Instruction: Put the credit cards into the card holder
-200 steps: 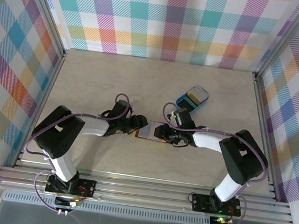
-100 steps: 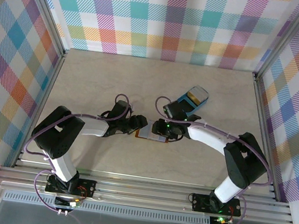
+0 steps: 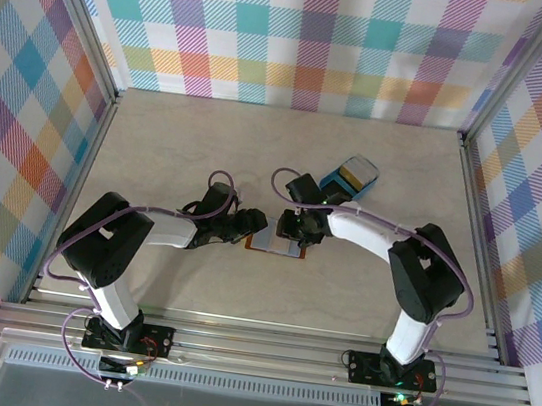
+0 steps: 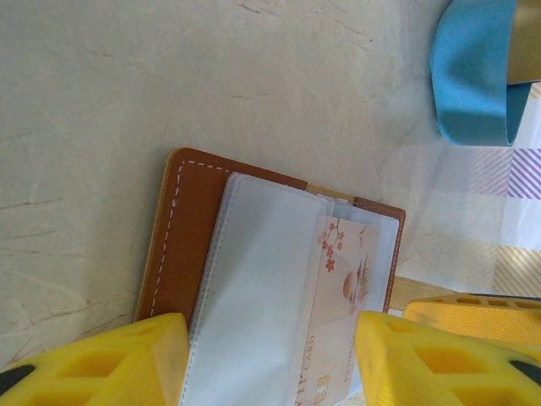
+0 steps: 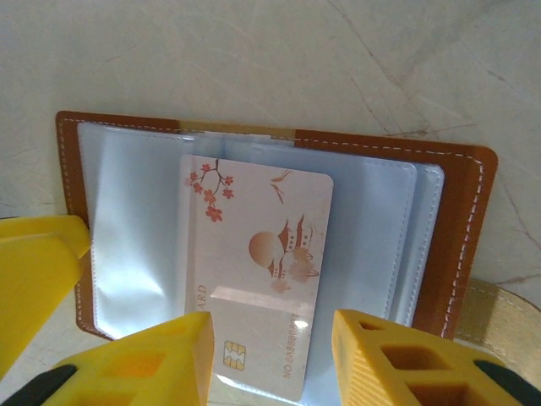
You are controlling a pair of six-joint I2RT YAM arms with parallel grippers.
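The card holder (image 5: 461,237) lies open on the table, brown leather with pale clear sleeves. One whitish credit card (image 5: 262,254) with red blossoms lies on its sleeves, the chip end towards my right gripper (image 5: 272,330). That gripper is open, a yellow finger on each side of the card's near end, with a thin gap at the right edge. My left gripper (image 4: 270,338) is open over the other side of the card holder (image 4: 190,228), where the card (image 4: 347,288) shows too. From above, both grippers (image 3: 255,227) (image 3: 294,232) meet over the card holder (image 3: 275,247).
A blue rounded tray (image 3: 348,179) sits just beyond the right gripper, with a yellowish and a grey thing in it; its rim (image 4: 478,76) shows at the left wrist view's top right. The wallet's tan tab (image 5: 499,304) sticks out. Checked walls enclose the table.
The right arm's wrist has swung left and away from me, uncovering more of the wallet. The left arm and the wallet have stayed put.
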